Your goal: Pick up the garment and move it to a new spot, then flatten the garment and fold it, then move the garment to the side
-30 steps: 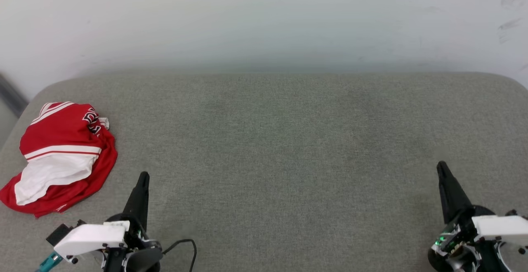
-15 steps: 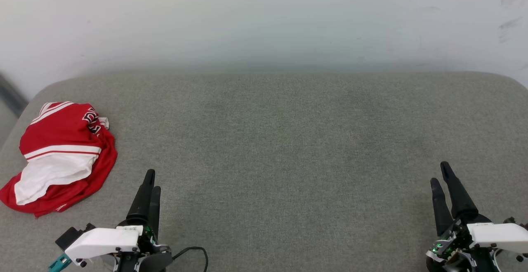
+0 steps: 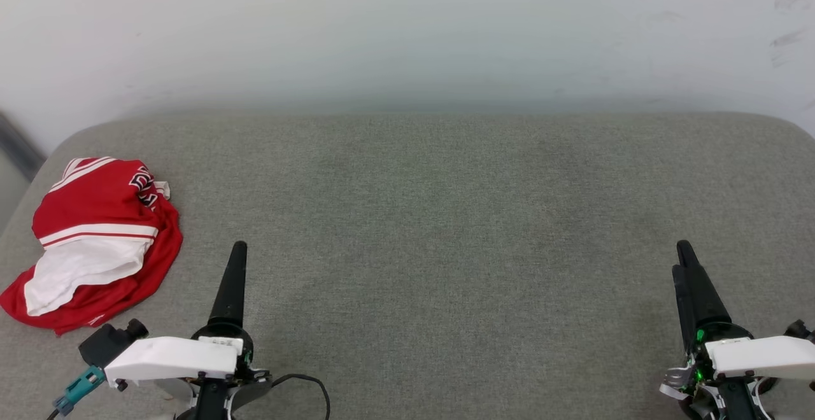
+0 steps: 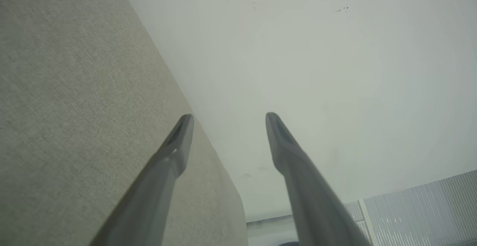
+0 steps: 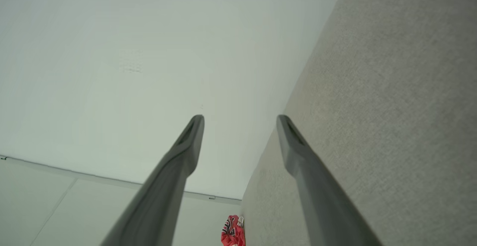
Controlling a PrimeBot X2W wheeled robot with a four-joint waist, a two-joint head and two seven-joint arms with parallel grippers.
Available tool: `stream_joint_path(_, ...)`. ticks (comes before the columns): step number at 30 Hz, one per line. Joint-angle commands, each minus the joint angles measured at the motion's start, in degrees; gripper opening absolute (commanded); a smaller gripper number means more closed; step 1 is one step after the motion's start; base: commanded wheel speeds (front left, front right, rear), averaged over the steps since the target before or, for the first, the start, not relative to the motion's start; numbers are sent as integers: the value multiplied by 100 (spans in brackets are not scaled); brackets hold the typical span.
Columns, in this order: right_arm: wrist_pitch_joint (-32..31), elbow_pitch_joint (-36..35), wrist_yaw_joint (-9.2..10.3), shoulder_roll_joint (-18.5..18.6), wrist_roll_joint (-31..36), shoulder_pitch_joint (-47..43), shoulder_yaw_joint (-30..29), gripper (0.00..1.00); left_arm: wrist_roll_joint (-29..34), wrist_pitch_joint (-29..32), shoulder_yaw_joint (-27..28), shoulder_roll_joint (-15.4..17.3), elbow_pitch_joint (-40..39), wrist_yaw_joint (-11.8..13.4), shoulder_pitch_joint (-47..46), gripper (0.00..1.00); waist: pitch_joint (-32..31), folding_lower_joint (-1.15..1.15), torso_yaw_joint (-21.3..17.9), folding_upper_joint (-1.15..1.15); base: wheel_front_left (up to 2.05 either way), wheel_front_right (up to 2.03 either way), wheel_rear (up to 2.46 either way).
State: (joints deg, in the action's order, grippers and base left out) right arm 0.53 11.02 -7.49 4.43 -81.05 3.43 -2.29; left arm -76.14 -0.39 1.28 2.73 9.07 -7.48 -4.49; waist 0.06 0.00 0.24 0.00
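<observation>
Logging one jersey point(image 3: 95, 242), crumpled: soft, light, limp; I would pinch its raised red edge. Left tool point(image 4: 229, 119), right tool point(image 5: 240, 121): both released.

garment point(image 3: 95, 242) far left on cushioned surface point(image 3: 446, 216), left pincer point(image 3: 237, 253) near its right, wall point(image 3: 407, 25) seemingly behind

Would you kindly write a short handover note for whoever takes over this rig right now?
Left gripper: open, empty, over the grey cushion, just right of the garment.
Right gripper: open, empty, at the cushion's front right.
Garment: crumpled heap at the cushion's left end, apart from both grippers.
Done: nothing yet; the garment is not picked up.
Left: pick it up, move it, flatten, fold, set it aside.
</observation>
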Motion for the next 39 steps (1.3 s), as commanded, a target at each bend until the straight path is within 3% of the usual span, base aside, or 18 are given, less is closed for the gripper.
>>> stream_joint_path(1,48,-126,-1,74,201,58,15,100,221,-57,-44,11,-133,-1,-132,100,-2,0,0,0,0,0,0)
stream_joint_path(19,224,-525,-1,8,3256,-27,1,100,2576,-429,-330,14,-211,65,-115,100,-5,0,-1,0,0,0,0)
stream_joint_path(39,88,-923,-1,-101,5084,-209,-62,100,4057,-768,-487,16,-167,144,-119,100,4,0,16,0,0,0,0)
